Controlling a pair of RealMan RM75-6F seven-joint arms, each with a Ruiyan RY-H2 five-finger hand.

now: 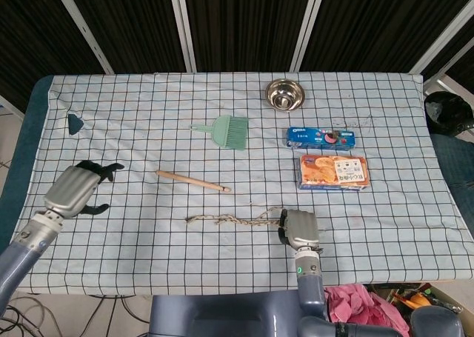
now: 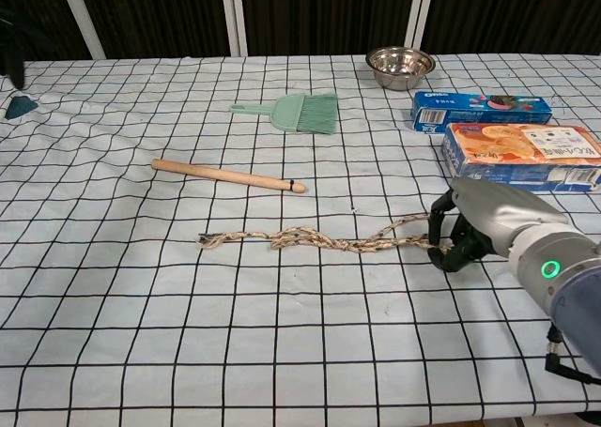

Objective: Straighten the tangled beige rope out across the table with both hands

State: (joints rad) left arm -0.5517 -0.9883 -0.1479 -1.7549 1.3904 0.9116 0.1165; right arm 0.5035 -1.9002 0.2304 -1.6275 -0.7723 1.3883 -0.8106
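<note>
While the right hand (image 2: 488,225) grips one end of the beige rope (image 2: 319,240) in its curled dark fingers (image 2: 441,235), the rest of the rope trails away from those fingers toward the robot's left, lying flat on the worktop (image 2: 141,333). It is a thin, twisted, mottled tan cord, doubled and knotted on itself along its middle, with a small loop just beside the fingers and a frayed free end at the far tip. In the head view the same rope (image 1: 229,219) runs from the right hand (image 1: 299,228) toward the middle of the checked cloth.

Over the worktop's left part, the left hand (image 1: 74,189) hovers well apart from the rope, its dark fingers (image 1: 104,169) spread and holding nothing.

Beyond the rope, on the side away from the robot, a wooden stick (image 2: 228,175) lies roughly parallel to it, near but not touching. Farther beyond is a green hand brush (image 2: 293,112). Past the right hand's fingers, an orange biscuit box (image 2: 521,154) lies near the hand, with a blue cookie pack (image 2: 479,108) behind it and a steel bowl (image 2: 400,67) farther back. A small dark green piece (image 2: 19,107) sits at the far left edge of the cloth. Nothing lies across the rope itself.
</note>
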